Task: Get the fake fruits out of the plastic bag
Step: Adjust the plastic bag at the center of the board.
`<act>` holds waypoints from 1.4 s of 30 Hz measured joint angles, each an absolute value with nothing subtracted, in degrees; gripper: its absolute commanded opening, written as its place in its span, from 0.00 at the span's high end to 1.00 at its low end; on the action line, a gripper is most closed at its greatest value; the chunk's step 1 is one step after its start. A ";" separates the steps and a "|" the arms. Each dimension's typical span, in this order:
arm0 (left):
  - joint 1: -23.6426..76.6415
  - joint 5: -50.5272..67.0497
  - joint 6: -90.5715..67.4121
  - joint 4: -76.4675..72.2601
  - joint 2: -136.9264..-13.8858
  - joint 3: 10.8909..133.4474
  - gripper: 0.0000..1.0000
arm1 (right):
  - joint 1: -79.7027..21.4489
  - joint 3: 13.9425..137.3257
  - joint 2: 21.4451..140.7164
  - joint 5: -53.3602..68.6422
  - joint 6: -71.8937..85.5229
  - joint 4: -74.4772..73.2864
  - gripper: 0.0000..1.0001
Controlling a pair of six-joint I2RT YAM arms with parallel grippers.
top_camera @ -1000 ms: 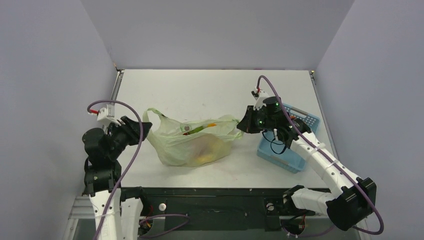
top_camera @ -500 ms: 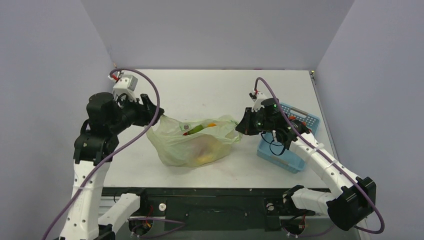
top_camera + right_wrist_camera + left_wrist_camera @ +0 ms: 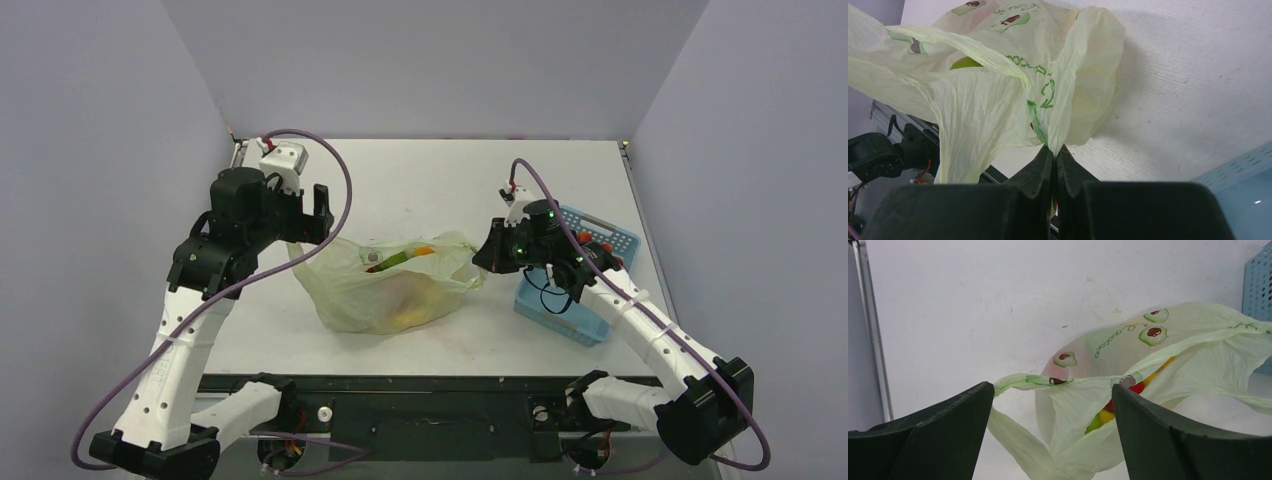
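Note:
The plastic bag (image 3: 385,290), pale yellow-green with avocado prints, lies in the middle of the table. Fake fruits (image 3: 400,257) show green, red and orange through its open mouth; in the left wrist view red, yellow and green fruits (image 3: 1108,412) show inside the bag (image 3: 1158,355). My right gripper (image 3: 483,258) is shut on the bag's right edge (image 3: 1053,115), pinching the film between its fingertips. My left gripper (image 3: 312,212) is open, above and just behind the bag's left loop handle (image 3: 1028,381), which lies between the fingers without touching them.
A blue lattice basket (image 3: 580,290) stands at the right, under my right arm; its corner shows in the left wrist view (image 3: 1259,282). A metal rail (image 3: 232,170) runs along the table's left edge. Grey walls close in the table on three sides.
My left arm has risen from low at the left and swung forward and right, so its open gripper now hangs over the bag's left handle. The right gripper has kept its pinch on the bag.

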State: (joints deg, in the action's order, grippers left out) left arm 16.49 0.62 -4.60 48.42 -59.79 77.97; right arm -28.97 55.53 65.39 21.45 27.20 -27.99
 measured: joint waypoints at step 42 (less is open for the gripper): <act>26.02 -4.86 7.27 52.40 -82.72 76.31 1.00 | -31.81 61.60 70.52 19.99 25.19 -29.71 1.00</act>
State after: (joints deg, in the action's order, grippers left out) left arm 26.02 -4.86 7.27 52.40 -82.72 76.31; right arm -31.81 61.60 70.52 19.99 25.19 -29.71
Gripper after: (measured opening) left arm 0.005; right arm 0.005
